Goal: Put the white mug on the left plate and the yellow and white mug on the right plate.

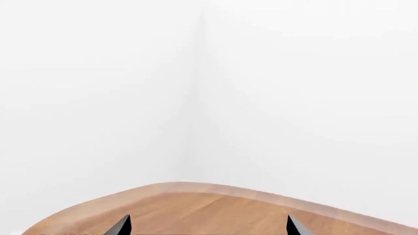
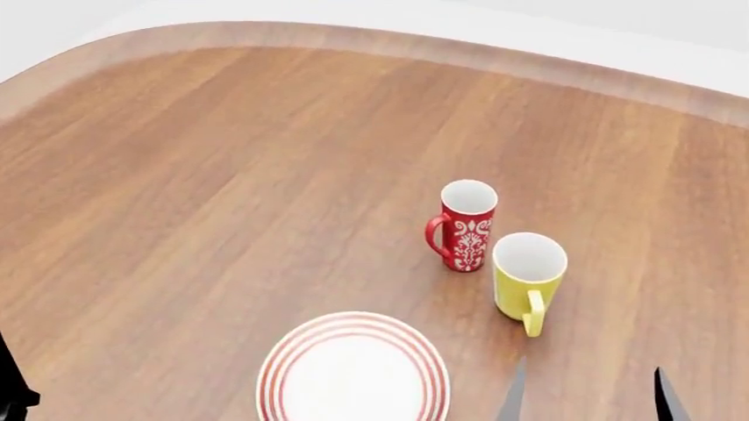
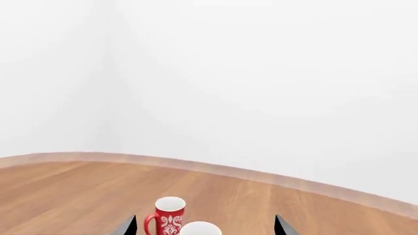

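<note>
Right tool (image 2: pixel 588 396): two dark fingertips show at the near edge of the head view, set well apart; nothing between them; the fingers read as wide open and empty; the right wrist view shows the same spread tips (image 3: pixel 203 226) with the mugs framed between them.
Left tool (image 1: pixel 207 225): only two dark tips show in its own wrist view, apart, with bare wood between; open and holding nothing; it faces the rounded tabletop edge and the wall, with no mug ahead of it.
Plate (image 2: pixel 353 370): white with red rings, nearest the robot, left of the right tool; nothing on it; only one plate is in view, so whether it is the left or the right one cannot be told.
Yellow and white mug (image 2: pixel 528 279): upright on the tabletop (image 2: pixel 210 193), just beyond the right tool and slightly left of its line; its handle points back toward the robot; the right arm is clearly the nearer.
Red mug (image 2: pixel 466 226): upright, just beyond and left of the yellow mug, close but apart; judged an obstacle to a careless reach.
White mug: not in any view.
Deciding relation: the yellow mug lies straight ahead of the open right tool, long axis vertical; a short forward reach looks sufficient.
</note>
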### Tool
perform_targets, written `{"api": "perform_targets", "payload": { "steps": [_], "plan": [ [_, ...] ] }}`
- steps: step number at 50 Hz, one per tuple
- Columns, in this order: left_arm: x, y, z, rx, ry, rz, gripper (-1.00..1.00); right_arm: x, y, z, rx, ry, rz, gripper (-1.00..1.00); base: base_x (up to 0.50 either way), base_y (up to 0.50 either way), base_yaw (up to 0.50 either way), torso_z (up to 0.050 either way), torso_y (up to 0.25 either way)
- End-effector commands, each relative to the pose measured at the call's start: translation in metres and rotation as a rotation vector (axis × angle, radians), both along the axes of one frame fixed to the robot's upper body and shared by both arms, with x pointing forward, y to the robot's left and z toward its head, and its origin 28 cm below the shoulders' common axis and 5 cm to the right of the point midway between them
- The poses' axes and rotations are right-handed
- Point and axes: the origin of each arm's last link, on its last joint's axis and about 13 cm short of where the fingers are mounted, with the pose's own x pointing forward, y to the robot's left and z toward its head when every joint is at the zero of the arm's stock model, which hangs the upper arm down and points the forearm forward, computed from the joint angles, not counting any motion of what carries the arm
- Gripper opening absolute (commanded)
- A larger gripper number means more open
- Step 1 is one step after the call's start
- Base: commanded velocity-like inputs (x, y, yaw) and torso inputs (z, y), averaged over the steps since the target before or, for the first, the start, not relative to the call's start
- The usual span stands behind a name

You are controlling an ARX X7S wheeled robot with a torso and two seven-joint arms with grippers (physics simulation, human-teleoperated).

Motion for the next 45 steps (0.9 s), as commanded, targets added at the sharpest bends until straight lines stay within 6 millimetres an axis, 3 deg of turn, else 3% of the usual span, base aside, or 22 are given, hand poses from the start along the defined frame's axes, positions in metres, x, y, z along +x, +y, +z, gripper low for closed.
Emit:
{"api": "perform_targets", "payload": {
  "steps": [1,7,14,22,28,45],
  "plan": [
    [0.003,0.001,-0.001,-0.013,-0.003,0.022,1.00,0.001,0.000,-0.002,-0.008,0.011,-0.006,1.00,0.00,0.00,0.00,0.000,0.000],
    [0.001,0.005,0.000,-0.063,0.000,0.061,1.00,-0.001,-0.005,-0.021,-0.059,0.136,0.023,1.00,0.00,0.00,0.00,0.000,0.000],
    [-0.007,0.010,0.008,-0.139,-0.012,0.090,1.00,-0.023,-0.024,-0.029,-0.063,0.234,0.115,1.00,0.00,0.00,0.00,0.000,0.000],
    [-0.013,0.003,0.011,-0.144,-0.022,0.078,1.00,-0.038,-0.035,-0.017,-0.150,0.293,0.166,1.00,0.00,0.00,0.00,0.000,0.000],
    [-0.014,0.003,0.011,-0.154,-0.019,0.065,1.00,-0.045,-0.033,-0.004,-0.186,0.311,0.241,1.00,0.00,0.00,0.00,0.000,0.000],
    [-0.013,0.007,0.012,-0.197,0.005,0.048,1.00,-0.057,-0.028,0.006,-0.229,0.346,0.357,1.00,0.00,0.00,0.00,0.000,0.000]
  ]
}}
